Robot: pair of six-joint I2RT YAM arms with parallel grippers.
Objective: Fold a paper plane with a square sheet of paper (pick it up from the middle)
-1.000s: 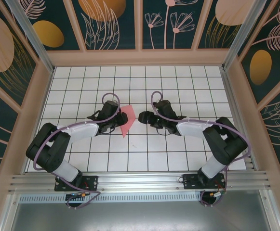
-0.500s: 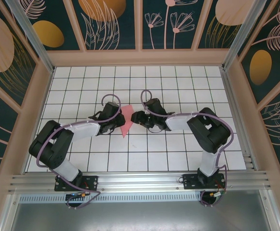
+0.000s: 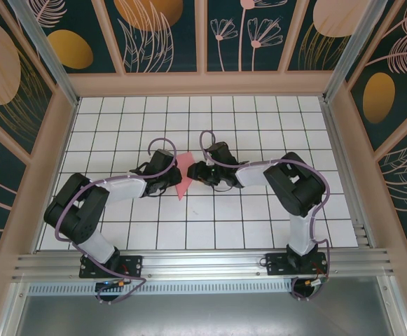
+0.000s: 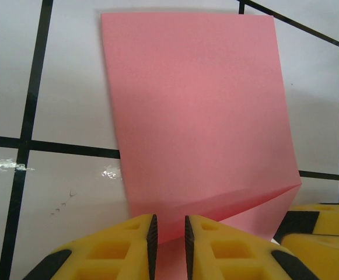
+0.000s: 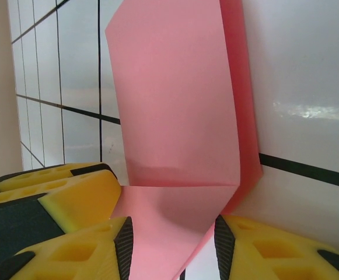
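Note:
The salmon-pink sheet of paper (image 3: 183, 180), folded into a narrow pointed paper plane shape, sits at the middle of the white grid table with its point toward the arms. My left gripper (image 3: 174, 177) meets it from the left. In the left wrist view its jaws (image 4: 168, 233) stand narrowly apart with the paper's near edge (image 4: 198, 116) pinched between them. My right gripper (image 3: 194, 173) comes from the right. Its jaws (image 5: 172, 239) are partly open, with a creased flap of the paper (image 5: 175, 105) lying between them, touching neither pad.
The two grippers almost face each other across the paper; a yellow finger of the right one (image 4: 321, 227) shows beside the left jaws. The white grid table (image 3: 259, 126) is walled by a wooden frame (image 3: 203, 84), with a metal rail (image 3: 203, 262) at the near edge.
The right gripper has moved left up to the paper and its jaws have narrowed round the flap. The right elbow swung inward. The left jaws closed a little on the paper.

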